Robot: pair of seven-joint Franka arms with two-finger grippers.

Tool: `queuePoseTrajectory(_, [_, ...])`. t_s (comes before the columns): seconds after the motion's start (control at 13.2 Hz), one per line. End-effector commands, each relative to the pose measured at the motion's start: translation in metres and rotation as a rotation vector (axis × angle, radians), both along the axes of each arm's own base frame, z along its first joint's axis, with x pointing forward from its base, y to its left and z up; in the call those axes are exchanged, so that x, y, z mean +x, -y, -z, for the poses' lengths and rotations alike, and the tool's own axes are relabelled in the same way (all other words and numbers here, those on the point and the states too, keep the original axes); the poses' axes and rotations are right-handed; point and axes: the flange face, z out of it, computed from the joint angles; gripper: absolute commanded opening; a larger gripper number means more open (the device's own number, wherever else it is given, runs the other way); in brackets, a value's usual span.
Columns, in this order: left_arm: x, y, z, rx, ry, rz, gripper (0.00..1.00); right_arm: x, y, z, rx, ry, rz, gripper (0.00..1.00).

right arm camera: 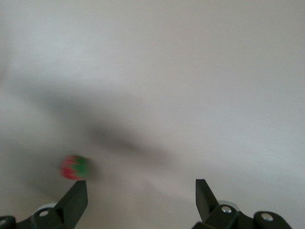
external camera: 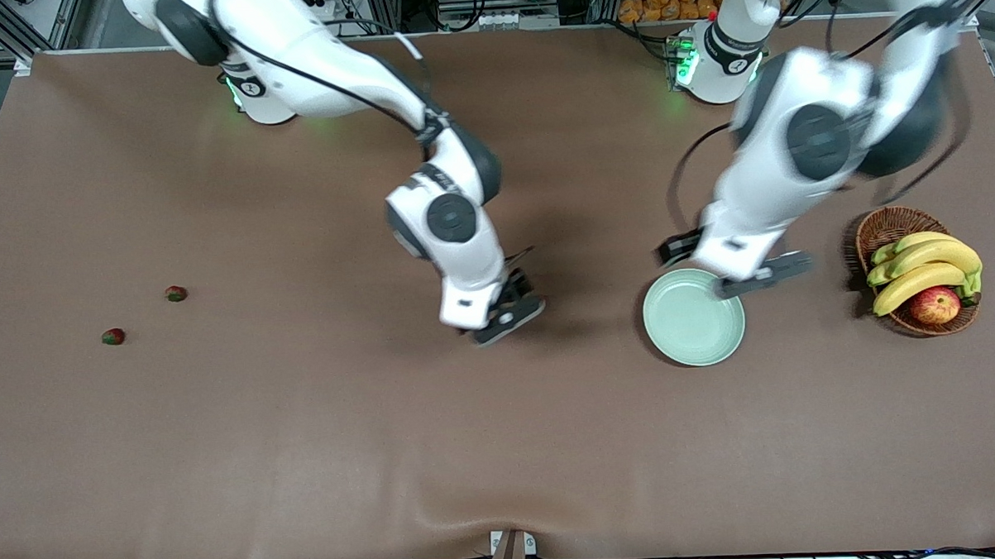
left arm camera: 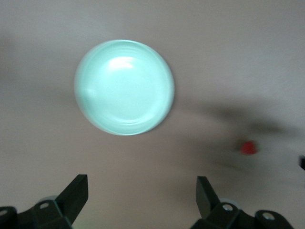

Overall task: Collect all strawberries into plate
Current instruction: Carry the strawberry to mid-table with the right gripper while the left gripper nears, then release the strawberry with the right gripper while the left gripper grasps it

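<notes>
**Two arms above a table with a plate and scattered berries**

The table (external camera: 305,452) is covered in plain brown. The plate (external camera: 693,318), pale green and with nothing in it, lies flat toward the left arm's end of the table, about midway between the edge at the robots' bases and the edge nearest the front camera. Just beside it, closer to the table's end, stands a basket (external camera: 885,229) holding bananas (external camera: 923,269) and an apple (external camera: 934,305).

Two strawberries lie well apart from the plate, near the edge at the right arm's end: the first berry (external camera: 176,293) is farther from the front camera, and the second berry (external camera: 113,336) is nearer to it and closer to that edge. Neither touches the other.

The left pincer (external camera: 762,274) hangs high over the plate's rim on the side toward the robots' bases. In the left wrist view its fingers (left arm camera: 76,193) stand wide apart with nothing between them, and the plate (left arm camera: 124,87) shows whole below. A small red blur (left arm camera: 248,147) also shows on the table in that view; what it is cannot be told.

The right pincer (external camera: 507,312) is over the middle of the table, between the berries and the plate. Its fingers (right arm camera: 76,198) are likewise spread and hold nothing. A third berry (right arm camera: 75,167), red with a green top, lies on the table beside one fingertip, untouched.
</notes>
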Motion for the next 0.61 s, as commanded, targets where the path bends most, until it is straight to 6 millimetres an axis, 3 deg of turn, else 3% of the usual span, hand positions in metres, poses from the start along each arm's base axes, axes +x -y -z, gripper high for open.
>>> queuePoseTrajectory(0.0, [0.015,0.070,0.046,-0.033,0.010,-0.104,1.00,0.038,0.084,-0.039,-0.048,-0.040,0.111,1.00])
queuePoseTrajectory(0.08, [0.020,0.102,0.063,-0.042,0.017,-0.121,1.00,0.049,0.112,-0.051,-0.058,-0.058,0.151,1.00])
queuePoseTrajectory(0.23, [0.020,0.145,0.104,-0.043,0.013,-0.116,1.00,0.064,0.174,-0.063,-0.074,-0.087,0.235,1.00])
queuePoseTrajectory(0.53, [0.010,0.178,0.169,-0.082,0.046,-0.115,0.99,0.052,0.273,-0.064,-0.114,-0.149,0.358,1.00])
